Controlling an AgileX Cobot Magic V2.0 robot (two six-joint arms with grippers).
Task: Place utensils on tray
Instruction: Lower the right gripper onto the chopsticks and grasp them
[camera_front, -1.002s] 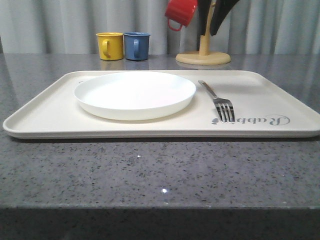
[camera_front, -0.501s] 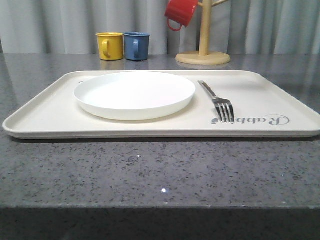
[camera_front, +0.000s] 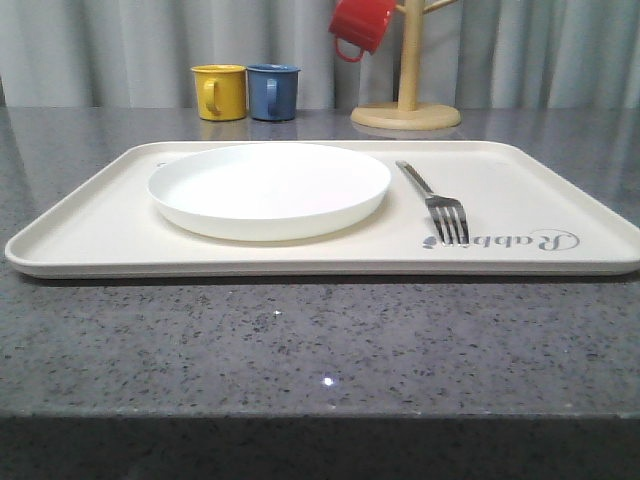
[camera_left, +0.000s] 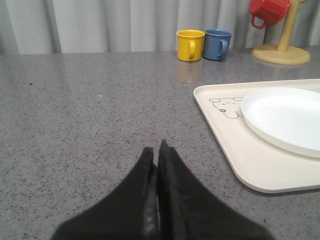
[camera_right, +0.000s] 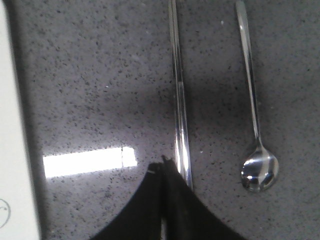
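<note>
Utensils first, as the front view has them: my fork (camera_front: 436, 201) lies on the tray (camera_front: 90, 232), right of the plate (camera_front: 268, 188) and just above the "Rabbit" script near the tray's front right corner. A second ago a dark arm hung beside the mug stand (camera_front: 407, 100) at the desk's (camera_front: 300, 350) far edge; now it is gone from there. I take that to mean the fork is delivered and I have gone off for the next piece. Yellow mug (camera_front: 220, 91), blue mug (camera_front: 273, 91) and the red mug (camera_front: 361, 24) on the stand play no part.

From my left wrist, my left claw (camera_left: 158, 152) is pressed together on nothing, well above the bare desk off the tray's left edge. The tray and the plate are cut off at the frame's side.

From my right wrist, my right claw (camera_right: 164, 167) is also narrowed to a slit and empty, poised beside the knife (camera_right: 178, 95), with the spoon (camera_right: 255, 120) lying parallel further from the tray. Both handles run out of frame, glare streaks the desk, and I cannot tell whether my tips touch the knife.
</note>
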